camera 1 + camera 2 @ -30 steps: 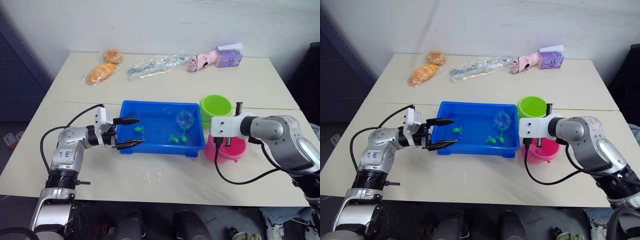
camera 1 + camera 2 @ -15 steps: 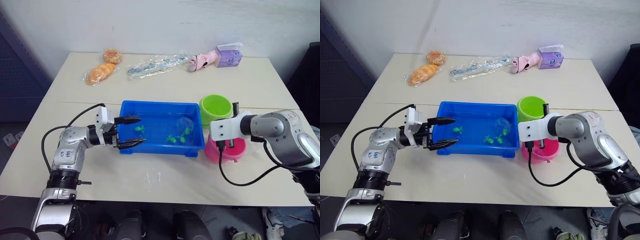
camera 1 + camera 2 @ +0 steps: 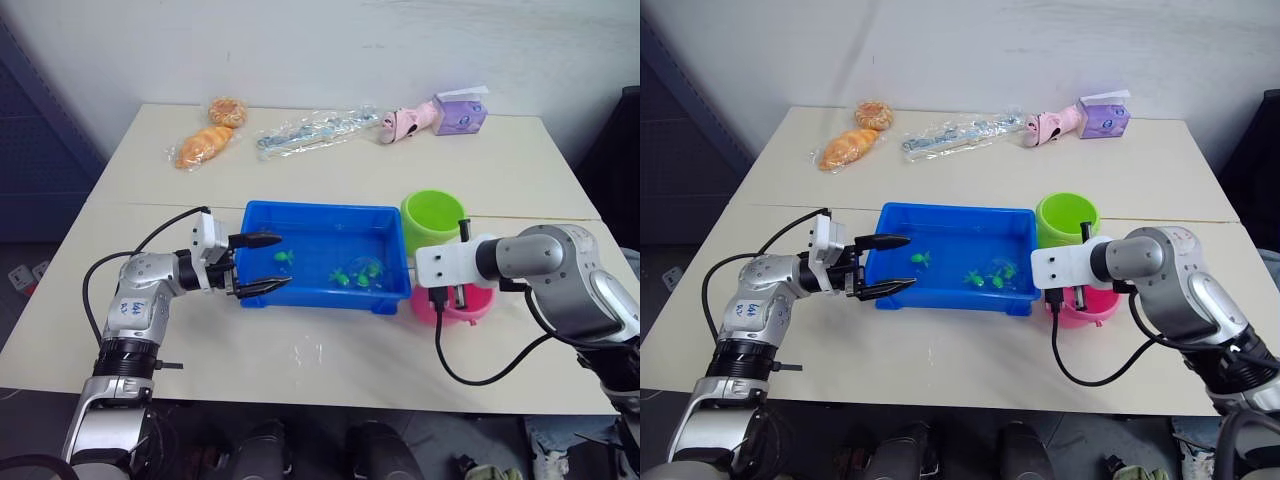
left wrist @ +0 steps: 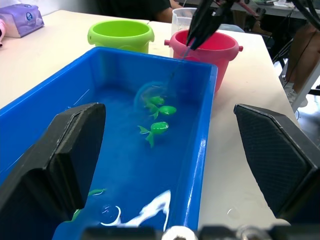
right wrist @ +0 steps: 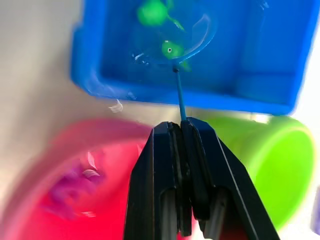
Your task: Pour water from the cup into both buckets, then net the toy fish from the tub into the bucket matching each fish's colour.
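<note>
The blue tub (image 3: 325, 213) holds water and several green toy fish (image 3: 285, 257). My right gripper (image 5: 181, 125) is shut on the net's thin handle above the pink bucket (image 3: 462, 306). The net hoop (image 5: 175, 40) is down in the tub's right end around a green fish (image 5: 170, 50). The green bucket (image 3: 432, 218) stands behind the pink one. A blurred magenta shape (image 5: 70, 197) lies in the pink bucket. The clear cup (image 4: 181, 17) stands behind the pink bucket. My left gripper (image 3: 266, 264) is open at the tub's left rim, holding nothing.
At the table's far side lie two bagged breads (image 3: 203, 146), a clear plastic bag (image 3: 315, 130), a pink toy (image 3: 405, 122) and a purple tissue pack (image 3: 460, 113). A black cable (image 3: 470, 372) loops from my right wrist over the table in front of the pink bucket.
The net hoop has gone down from above the water into the tub among the green fish, and my right wrist has dropped slightly toward the table's near side. The left gripper is unmoved.
</note>
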Controlling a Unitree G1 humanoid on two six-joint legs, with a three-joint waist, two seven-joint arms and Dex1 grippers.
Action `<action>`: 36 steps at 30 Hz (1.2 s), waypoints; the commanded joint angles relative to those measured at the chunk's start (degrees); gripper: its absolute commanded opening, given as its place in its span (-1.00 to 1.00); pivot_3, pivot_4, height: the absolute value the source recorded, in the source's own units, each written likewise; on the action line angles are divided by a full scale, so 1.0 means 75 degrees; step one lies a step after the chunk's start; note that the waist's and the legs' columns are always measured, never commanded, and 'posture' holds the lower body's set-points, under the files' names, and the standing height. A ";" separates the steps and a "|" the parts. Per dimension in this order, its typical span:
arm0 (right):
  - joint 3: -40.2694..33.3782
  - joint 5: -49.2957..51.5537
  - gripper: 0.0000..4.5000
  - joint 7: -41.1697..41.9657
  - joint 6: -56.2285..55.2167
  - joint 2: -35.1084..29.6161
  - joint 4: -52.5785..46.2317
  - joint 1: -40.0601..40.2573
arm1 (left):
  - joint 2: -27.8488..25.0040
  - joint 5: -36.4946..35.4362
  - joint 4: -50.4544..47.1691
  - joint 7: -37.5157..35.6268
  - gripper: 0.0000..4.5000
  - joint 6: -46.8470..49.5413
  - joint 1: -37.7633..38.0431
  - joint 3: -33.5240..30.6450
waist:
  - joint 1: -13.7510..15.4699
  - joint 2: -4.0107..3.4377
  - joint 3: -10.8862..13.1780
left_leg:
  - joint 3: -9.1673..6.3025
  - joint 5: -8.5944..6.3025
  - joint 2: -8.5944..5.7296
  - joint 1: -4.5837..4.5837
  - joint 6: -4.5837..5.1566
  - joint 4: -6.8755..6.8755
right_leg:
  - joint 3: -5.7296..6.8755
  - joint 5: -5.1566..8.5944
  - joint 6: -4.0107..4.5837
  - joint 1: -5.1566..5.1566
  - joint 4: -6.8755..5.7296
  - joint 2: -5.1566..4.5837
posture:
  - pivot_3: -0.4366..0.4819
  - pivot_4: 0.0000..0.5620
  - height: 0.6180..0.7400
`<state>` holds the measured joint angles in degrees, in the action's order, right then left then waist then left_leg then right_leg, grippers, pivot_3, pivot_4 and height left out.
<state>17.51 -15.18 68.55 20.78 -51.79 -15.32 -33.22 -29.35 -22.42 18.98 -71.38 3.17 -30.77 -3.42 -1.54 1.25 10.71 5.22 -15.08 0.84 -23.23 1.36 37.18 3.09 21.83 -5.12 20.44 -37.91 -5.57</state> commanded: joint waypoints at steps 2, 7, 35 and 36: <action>-0.0394 0.0476 -1.00 0.0126 0.1027 0.0084 -0.0542 0.0072 | -0.0075 -0.0101 -0.0186 -0.0002 0.97 -0.0006 -0.0002 -0.0082 | 0.0000 0.0000 0.0000 | 0.0000 0.0000 0.0000 0.0000 0.0000 0.0000 | 0.0000 0.0000 0.0000 0.0000 0.0000 0.0000 | -0.05 -0.47 1.00; -0.0596 0.0846 -1.00 0.0092 0.1724 -0.0056 -0.0791 0.0100 | -0.0084 -0.0102 -0.0219 -0.0013 0.97 -0.0017 0.0027 -0.0079 | -0.0003 0.0000 0.0000 | -0.0001 0.0000 0.0000 0.0000 0.0000 -0.0002 | 0.0000 0.0000 0.0000 0.0001 0.0001 0.0000 | -0.05 -0.47 1.00; 0.0217 0.1398 -1.00 -0.0181 0.1614 0.0275 -0.0053 -0.0197 | -0.0667 -0.0059 0.0126 -0.0433 0.97 -0.0299 0.0010 -0.0222 | -0.0017 0.0000 0.0000 | 0.0000 -0.0002 0.0001 0.0001 -0.0001 -0.0007 | -0.0001 0.0000 0.0000 0.0004 0.0005 -0.0001 | -0.05 -0.47 1.00; 0.0164 0.1507 -1.00 -0.0203 0.1740 0.0402 -0.0055 -0.0211 | -0.0716 -0.0082 0.0134 -0.0504 0.97 -0.0306 0.0003 -0.0224 | -0.0015 0.0000 0.0000 | -0.0001 -0.0002 0.0001 0.0001 -0.0001 -0.0007 | 0.0000 0.0000 0.0000 0.0004 0.0006 -0.0001 | -0.05 -0.47 1.00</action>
<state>19.12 -5.27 66.92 32.88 -49.60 -15.23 -34.35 -33.84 -22.18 20.75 -74.20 1.78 -30.49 -3.82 -1.65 1.25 10.71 5.22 -15.09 0.85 -23.23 1.35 37.13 3.09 21.83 -5.12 20.47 -37.86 -5.58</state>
